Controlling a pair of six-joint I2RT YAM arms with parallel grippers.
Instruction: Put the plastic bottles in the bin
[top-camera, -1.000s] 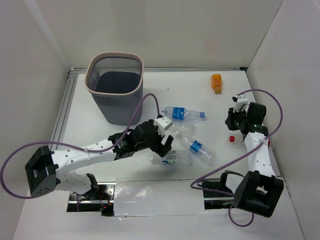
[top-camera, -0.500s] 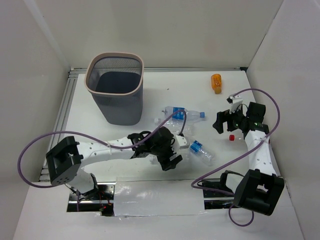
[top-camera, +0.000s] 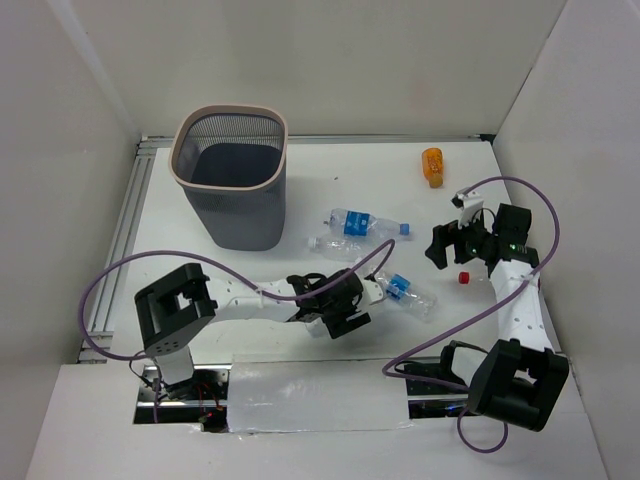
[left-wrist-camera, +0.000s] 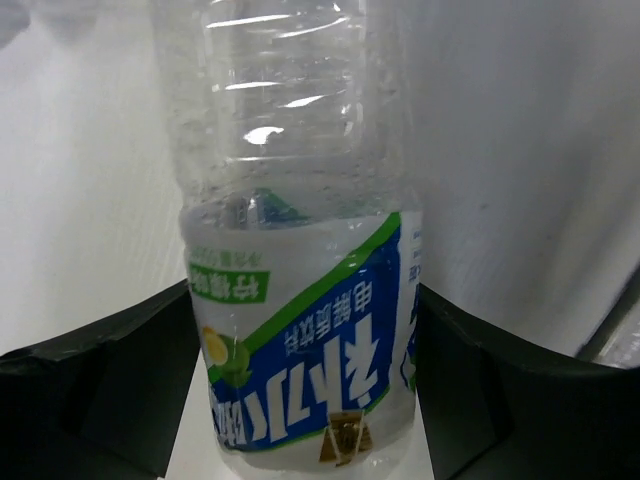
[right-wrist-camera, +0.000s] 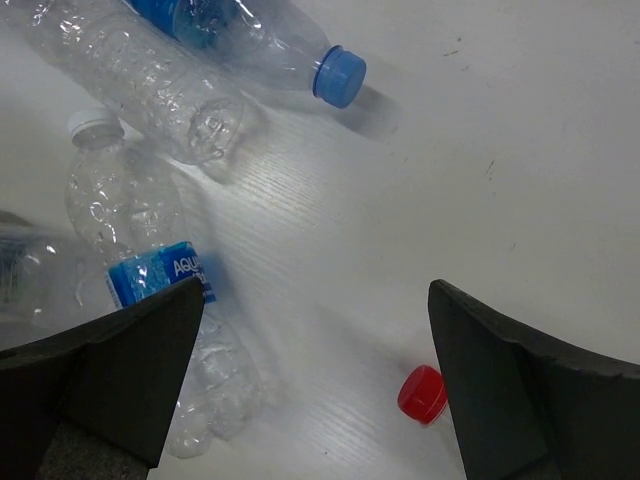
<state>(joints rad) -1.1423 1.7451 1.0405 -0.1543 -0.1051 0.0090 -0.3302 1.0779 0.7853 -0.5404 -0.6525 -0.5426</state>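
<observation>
**Grip in doubt on the left**

My left end effector (left-wrist-camera: 300, 395) straddles a plastic bottle (left-wrist-camera: 290, 300) lying mid-bench (top-camera: 200, 270). Clamped or not, I cannot tell. My right end effector (right-wrist-camera: 315, 350) gapes wide on the right. The bin (top-camera: 232, 110) stands far left.

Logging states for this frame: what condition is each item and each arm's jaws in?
Grey wire-mesh bin with beige rim: upright.
Green-and-blue-labelled clear plastic bottle: between left jaws.
Blue-capped clear plastic bottle: lying, capped.
White-capped blue-labelled clear bottle: lying, capped.
Crinkled clear bottle: lying.
Small orange bottle: lying.
Red plastic cap: on a clear bottle.
Left gripper: jaws astride bottle, grip unclear.
Right gripper: jaws open, empty.
</observation>
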